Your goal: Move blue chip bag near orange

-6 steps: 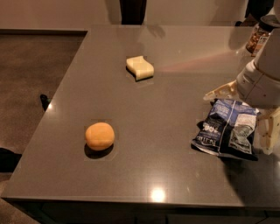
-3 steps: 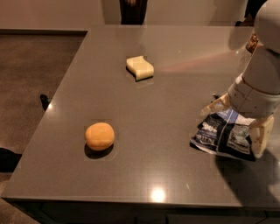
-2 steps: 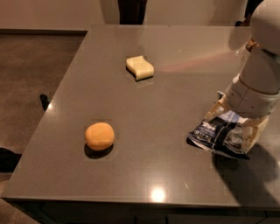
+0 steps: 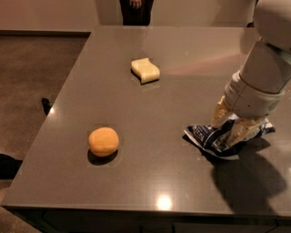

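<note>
The blue chip bag (image 4: 204, 136) lies crumpled on the right side of the grey table (image 4: 173, 95). My gripper (image 4: 231, 125) comes down on it from above, its tan fingers (image 4: 219, 113) closed on the bag's middle, so part of the bag is hidden. The orange (image 4: 103, 141) sits on the table's front left, well apart from the bag with bare tabletop between them.
A pale yellow wavy block (image 4: 145, 69) lies at the middle back of the table. A person's legs (image 4: 135, 9) stand beyond the far edge. The table's left edge drops to a dark floor (image 4: 32, 91).
My gripper has come down and its fingers have closed in on the bag. The bag has bunched up and shifted a little to the left. The orange and block have not moved.
</note>
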Controlling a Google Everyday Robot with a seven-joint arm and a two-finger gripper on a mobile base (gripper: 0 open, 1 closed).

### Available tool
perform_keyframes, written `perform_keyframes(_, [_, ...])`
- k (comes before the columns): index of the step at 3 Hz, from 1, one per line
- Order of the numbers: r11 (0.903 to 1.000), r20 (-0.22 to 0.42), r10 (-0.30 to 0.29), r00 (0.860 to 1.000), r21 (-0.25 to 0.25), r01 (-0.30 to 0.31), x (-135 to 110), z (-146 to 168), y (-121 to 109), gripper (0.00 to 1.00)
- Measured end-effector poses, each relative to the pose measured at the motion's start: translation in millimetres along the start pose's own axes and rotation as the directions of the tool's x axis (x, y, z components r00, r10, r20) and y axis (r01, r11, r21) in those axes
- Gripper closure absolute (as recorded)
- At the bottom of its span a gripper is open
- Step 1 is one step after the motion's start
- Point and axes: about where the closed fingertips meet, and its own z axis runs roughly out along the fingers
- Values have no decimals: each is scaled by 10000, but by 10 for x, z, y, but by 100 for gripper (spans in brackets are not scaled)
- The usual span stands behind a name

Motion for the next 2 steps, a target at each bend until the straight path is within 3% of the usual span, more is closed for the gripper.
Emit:
perform_keyframes(1, [9982,414,549,9976,216,-558,-195,-81,-83,100])
perform_keyframes(2, [9891,1340,1390,9812,292,-1441,-491,-117,-213,100])
